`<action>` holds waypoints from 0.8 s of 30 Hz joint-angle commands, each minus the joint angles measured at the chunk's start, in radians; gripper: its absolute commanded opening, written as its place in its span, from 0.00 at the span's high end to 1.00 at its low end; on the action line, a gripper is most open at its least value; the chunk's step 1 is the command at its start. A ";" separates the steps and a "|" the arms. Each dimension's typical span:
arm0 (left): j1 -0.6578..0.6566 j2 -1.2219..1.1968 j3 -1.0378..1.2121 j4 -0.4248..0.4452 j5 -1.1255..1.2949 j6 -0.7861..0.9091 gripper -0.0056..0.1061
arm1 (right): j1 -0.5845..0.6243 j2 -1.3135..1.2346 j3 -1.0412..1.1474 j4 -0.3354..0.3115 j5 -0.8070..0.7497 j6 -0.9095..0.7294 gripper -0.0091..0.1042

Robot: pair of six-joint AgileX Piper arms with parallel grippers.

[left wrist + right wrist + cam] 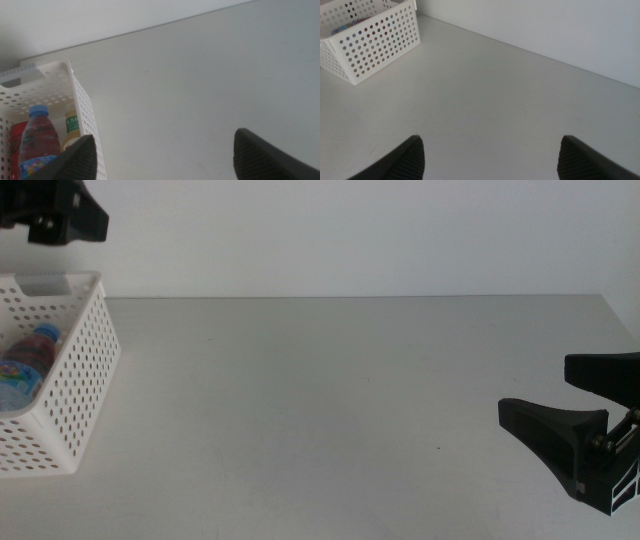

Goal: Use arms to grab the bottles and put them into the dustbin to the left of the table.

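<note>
The white perforated dustbin (pixel 85 370) stands at the table's left edge. A blue-capped bottle (pixel 28 358) lies inside it. In the left wrist view the dustbin (pixel 82 105) holds the blue-capped bottle (pixel 37 142), the yellow tea bottle (pixel 72 127) and the red can (pixel 17 137). My left gripper (pixel 60 210) hangs above the dustbin's far end, open and empty (pixel 165 135). My right gripper (pixel 533 387) is high over the table's right side, open and empty (pixel 491 138). The right wrist view shows the dustbin (pixel 380 35) far off.
The pale grey table (pixel 330 400) stretches bare between the dustbin and my right gripper. A white wall runs behind the table's far edge.
</note>
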 commanded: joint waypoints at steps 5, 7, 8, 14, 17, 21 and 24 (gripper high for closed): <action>-0.017 -0.303 0.336 0.020 -0.387 -0.048 0.11 | 0.002 -0.003 -0.035 -0.004 -0.067 -0.015 0.32; -0.017 -0.349 0.372 0.045 -0.394 -0.048 0.11 | 0.002 -0.003 -0.035 -0.004 -0.067 -0.015 0.32; -0.017 -0.368 0.382 0.060 -0.392 -0.048 0.11 | 0.002 -0.003 -0.035 -0.004 -0.067 -0.015 0.32; -0.017 -0.446 0.390 0.079 -0.388 -0.048 0.11 | 0.002 -0.003 -0.035 -0.004 -0.067 -0.015 0.32; -0.017 -0.460 0.390 0.079 -0.388 -0.048 0.11 | 0.002 -0.003 -0.035 -0.004 -0.067 -0.015 0.32; -0.017 -0.459 0.390 0.084 -0.389 -0.048 0.11 | 0.002 -0.003 -0.035 -0.004 -0.067 -0.015 0.32; -0.017 -0.458 0.390 0.091 -0.389 -0.048 0.11 | 0.002 -0.005 -0.022 -0.004 -0.067 -0.015 0.32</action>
